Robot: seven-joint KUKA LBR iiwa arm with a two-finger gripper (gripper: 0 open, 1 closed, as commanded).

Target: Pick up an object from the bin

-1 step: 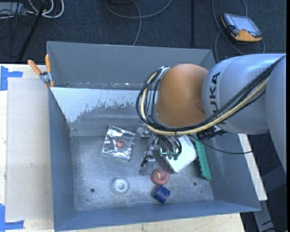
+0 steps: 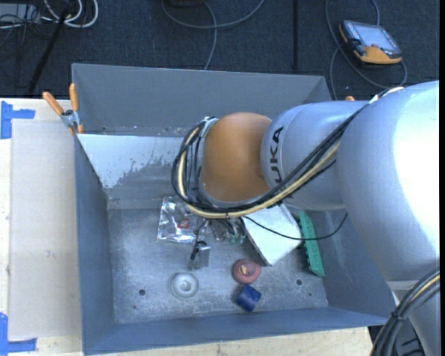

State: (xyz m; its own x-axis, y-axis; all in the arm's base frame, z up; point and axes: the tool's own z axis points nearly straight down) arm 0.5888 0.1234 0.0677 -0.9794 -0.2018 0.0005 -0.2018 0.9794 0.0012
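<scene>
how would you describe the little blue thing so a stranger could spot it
In the grey metal bin, look along the floor by the near wall, right of centre. A small blue block lies there, close beside a round reddish piece and right of a flat silver disc; it is the only blue thing there.

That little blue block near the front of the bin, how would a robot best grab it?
Probably from straight above, pinching the blue block across the sides facing the view's left and right. It lies low on the bin floor, with the red round piece close behind it and the front wall just ahead, so those two sides look freest.
</scene>
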